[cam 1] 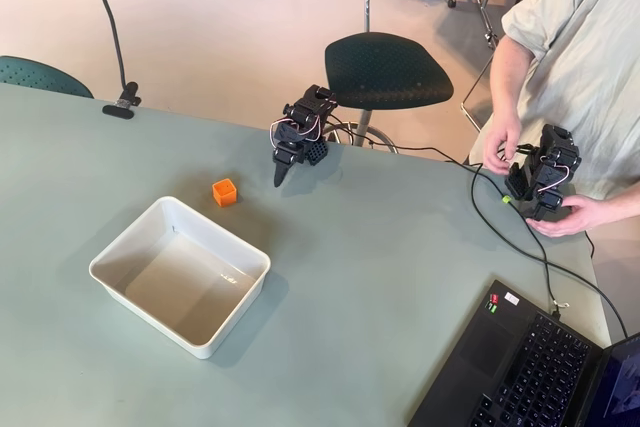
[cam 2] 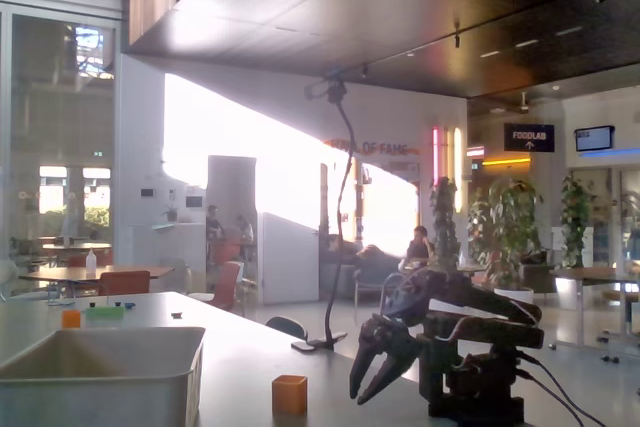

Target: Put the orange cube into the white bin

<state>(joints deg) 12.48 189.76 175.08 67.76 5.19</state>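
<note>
Near the far table edge, overhead view, gripper [cam 1: 281,179] hung w/ tip pointing down, just above the surface; in the fixed view its jaws [cam 2: 372,379] stood a little apart, holding nothing. Table [cam 1: 400,247] around it was free. One orange cube [cam 1: 224,192] lay near, left of the gripper in the overhead view, not touching. One white bin [cam 1: 180,274] sat just beyond cube, towards the near-left.
</note>
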